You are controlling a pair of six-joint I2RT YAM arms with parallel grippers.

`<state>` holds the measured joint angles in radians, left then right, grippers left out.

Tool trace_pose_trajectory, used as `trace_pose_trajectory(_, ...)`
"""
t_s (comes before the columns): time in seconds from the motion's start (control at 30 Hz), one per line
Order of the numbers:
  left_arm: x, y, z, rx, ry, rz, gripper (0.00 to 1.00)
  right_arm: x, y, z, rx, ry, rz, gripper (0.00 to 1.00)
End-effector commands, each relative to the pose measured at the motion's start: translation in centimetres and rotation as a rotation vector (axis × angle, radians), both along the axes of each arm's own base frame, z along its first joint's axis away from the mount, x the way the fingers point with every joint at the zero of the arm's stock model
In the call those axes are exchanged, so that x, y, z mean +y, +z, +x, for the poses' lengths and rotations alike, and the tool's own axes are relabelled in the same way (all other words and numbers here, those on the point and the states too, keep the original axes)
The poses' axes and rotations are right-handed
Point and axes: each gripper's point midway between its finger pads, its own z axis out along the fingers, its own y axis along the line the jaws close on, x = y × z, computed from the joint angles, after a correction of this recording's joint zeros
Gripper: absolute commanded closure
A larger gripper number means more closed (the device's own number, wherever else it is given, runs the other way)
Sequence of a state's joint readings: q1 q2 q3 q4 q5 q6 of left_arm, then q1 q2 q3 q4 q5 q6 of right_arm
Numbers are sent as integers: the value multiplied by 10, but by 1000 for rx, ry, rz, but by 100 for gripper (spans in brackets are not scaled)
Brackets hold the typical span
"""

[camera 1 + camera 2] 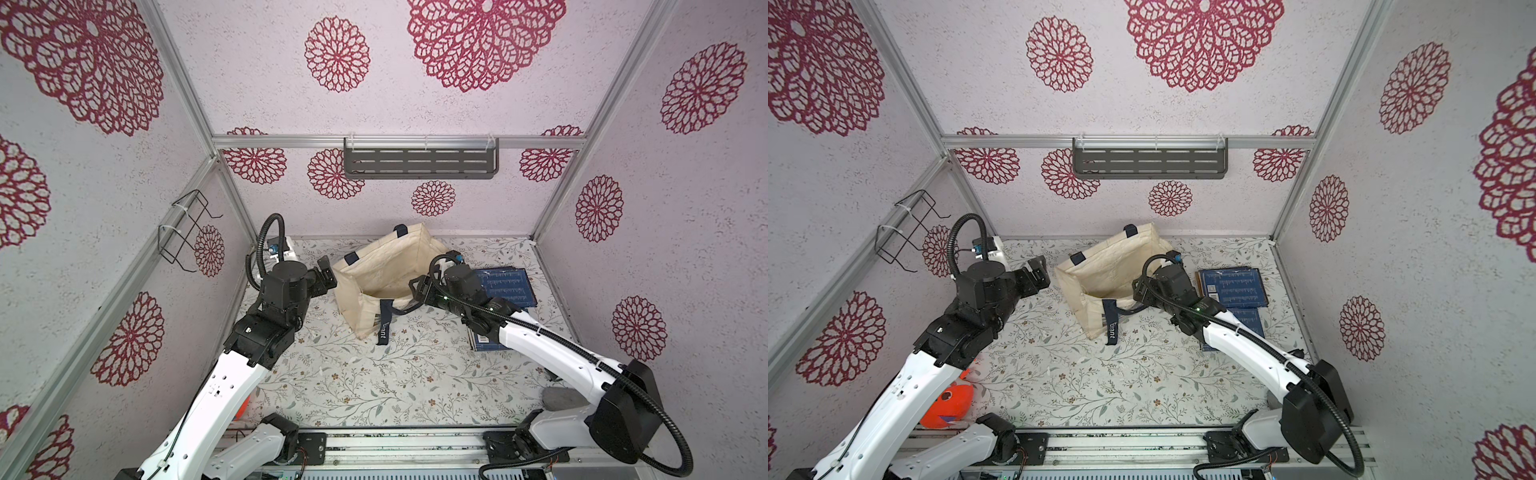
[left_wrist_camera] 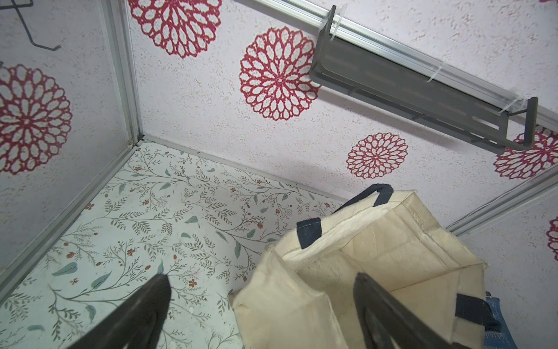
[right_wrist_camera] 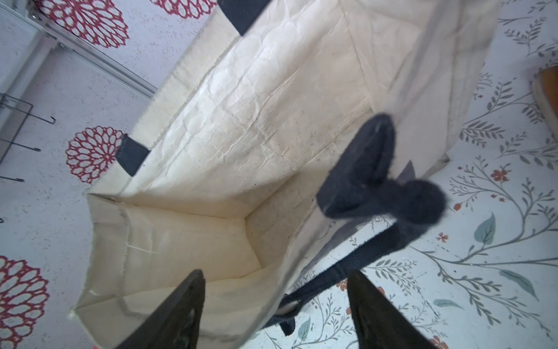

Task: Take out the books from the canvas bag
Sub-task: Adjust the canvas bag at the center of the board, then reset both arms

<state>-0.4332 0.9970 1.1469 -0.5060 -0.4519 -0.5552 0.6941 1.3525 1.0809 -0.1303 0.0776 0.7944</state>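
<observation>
The fingers of the right gripper are standing wide apart and gripping nothing, straddling the rim of the canvas bag, while a navy strap handle is dangling just beyond them. The left gripper is also gaping wide and empty, hovering at the bag's opposite corner. As far as the right wrist view reaches, I am seeing only bare lining inside. The books are lying stacked on the table just beside the bag, partly under my right arm. I am judging the main risk to be a snag: closing or pulling back here could catch the strap or soft rim, dragging the bag over onto the stack.
</observation>
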Motion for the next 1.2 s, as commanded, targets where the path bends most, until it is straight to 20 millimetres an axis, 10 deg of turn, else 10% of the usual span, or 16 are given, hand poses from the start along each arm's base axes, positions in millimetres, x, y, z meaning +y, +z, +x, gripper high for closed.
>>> trace_pose_trajectory(0.0, 1, -3, 0, 6, 3, -27, 2, -8, 43, 1, -107, -25, 34, 17)
trace_pose_trajectory(0.2, 5, -7, 2, 8, 17, -16, 2, -27, 68, -6, -181, -55, 9, 9)
trace_pose_trajectory(0.5, 32, -16, -16, -35, 118, 33, 2, -109, 91, -14, -387, -283, -123, 1)
trace_pose_trajectory(0.8, 80, -51, -37, -99, 322, 112, 2, -232, 57, -30, -507, -741, -262, 1)
trace_pose_trajectory(1.17, 117, -119, -10, 28, 438, 142, 2, -300, -10, -21, -451, -930, -588, 1)
